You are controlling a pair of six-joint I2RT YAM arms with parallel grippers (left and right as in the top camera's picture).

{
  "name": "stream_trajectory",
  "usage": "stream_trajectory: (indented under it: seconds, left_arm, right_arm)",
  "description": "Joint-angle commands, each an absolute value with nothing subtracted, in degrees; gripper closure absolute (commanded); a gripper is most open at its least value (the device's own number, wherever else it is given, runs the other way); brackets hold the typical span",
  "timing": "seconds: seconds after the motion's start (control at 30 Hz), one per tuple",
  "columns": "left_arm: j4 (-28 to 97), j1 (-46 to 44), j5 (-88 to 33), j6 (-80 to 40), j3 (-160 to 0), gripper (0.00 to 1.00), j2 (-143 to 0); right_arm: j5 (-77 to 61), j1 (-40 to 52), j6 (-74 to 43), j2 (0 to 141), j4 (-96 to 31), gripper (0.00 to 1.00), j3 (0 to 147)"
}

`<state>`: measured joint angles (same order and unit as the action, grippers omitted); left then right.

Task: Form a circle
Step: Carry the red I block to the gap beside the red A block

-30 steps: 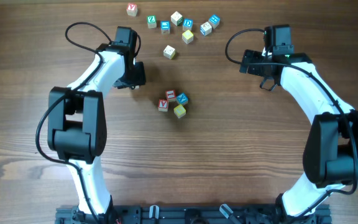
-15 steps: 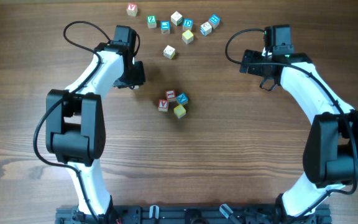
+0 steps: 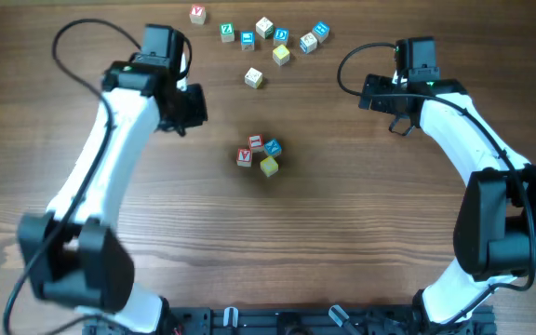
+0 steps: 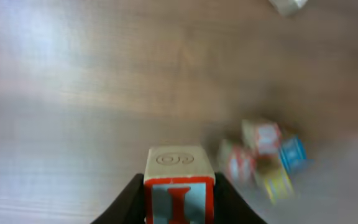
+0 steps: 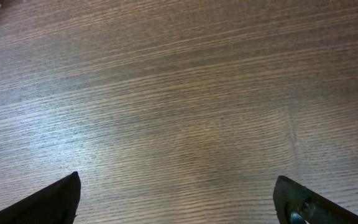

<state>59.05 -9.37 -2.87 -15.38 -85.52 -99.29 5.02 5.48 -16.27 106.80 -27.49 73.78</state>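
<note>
The left gripper [image 3: 190, 105] pinches a red-lettered cube [image 4: 179, 185] between narrowed jaws. Its arm reaches from the near edge toward the far-left part of the tabletop [image 3: 361, 233], wrist tipped down over bare wood. The circle [image 3: 259, 154], a tight cluster of four cubes, sits near the tabletop's middle, to that gripper's right. The held cube probably fills the cluster's gap, so it should be lowered just beside its neighbours without nudging them. The right gripper [image 5: 178, 202] hangs wide and empty.
</note>
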Motion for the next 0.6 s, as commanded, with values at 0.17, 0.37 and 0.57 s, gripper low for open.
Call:
stream_trajectory:
  seconds: [0.17, 0.37, 0.57]
  left_arm:
    - [71.4, -17.6, -8.0, -16.7, -82.2, 0.76, -95.5]
    - [64.9, -26.0, -3.8, -16.7, -74.1, 0.75, -95.5]
    - [51.7, -30.5, -2.0, -16.7, -64.1, 0.75, -95.5]
  right_arm:
    - [5.6, 5.6, -16.6, 105.5, -27.5, 0.0, 74.7]
    - [5.6, 5.6, -16.6, 105.5, -27.5, 0.0, 74.7]
    - [5.6, 5.6, -16.6, 105.5, -27.5, 0.0, 74.7]
